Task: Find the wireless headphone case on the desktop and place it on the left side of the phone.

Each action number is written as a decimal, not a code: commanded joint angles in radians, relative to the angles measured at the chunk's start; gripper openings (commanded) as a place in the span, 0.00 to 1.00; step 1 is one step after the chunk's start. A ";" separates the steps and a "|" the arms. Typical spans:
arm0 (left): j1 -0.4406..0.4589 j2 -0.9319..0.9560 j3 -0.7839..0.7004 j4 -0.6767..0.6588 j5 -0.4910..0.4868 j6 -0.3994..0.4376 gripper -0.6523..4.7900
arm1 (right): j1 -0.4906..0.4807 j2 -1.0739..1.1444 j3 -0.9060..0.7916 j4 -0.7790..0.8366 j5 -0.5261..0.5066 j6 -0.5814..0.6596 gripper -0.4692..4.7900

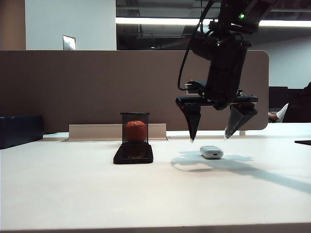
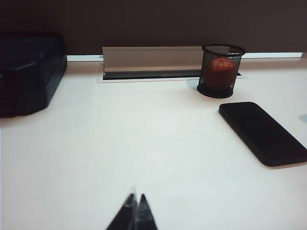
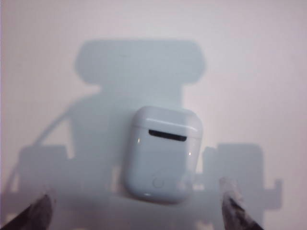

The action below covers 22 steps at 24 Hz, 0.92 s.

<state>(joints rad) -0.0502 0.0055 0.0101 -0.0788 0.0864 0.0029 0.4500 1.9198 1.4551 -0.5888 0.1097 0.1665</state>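
The wireless headphone case [image 1: 211, 152], small, glossy and white, lies flat on the desktop [image 1: 73, 194], right of the phone [image 1: 133, 154]. My right gripper [image 1: 209, 138] hangs open just above it, pointing down, its fingertips spread wider than the case. In the right wrist view the case [image 3: 163, 153] lies between and a little beyond the two fingertips [image 3: 232, 201], untouched. The phone [image 2: 261, 132] is a flat black slab. My left gripper [image 2: 135, 203] is shut and empty, low over bare desktop, well left of the phone.
A black mesh cup [image 1: 134, 127] holding an orange ball stands right behind the phone. A metal cable tray [image 1: 95, 131] runs along the brown partition at the back. A dark box [image 1: 19, 130] sits at the far left.
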 commanded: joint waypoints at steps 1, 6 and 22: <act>0.002 0.001 0.002 0.013 0.004 -0.003 0.11 | 0.002 0.013 0.005 0.031 0.005 0.018 1.00; 0.002 0.001 0.002 0.013 0.004 -0.003 0.11 | 0.002 0.033 0.006 0.052 0.004 0.020 1.00; 0.002 0.001 0.002 0.013 0.004 -0.003 0.11 | -0.036 0.053 0.005 0.103 -0.020 0.096 1.00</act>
<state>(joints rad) -0.0502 0.0055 0.0101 -0.0788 0.0860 0.0029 0.4164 1.9766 1.4555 -0.5026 0.1139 0.2512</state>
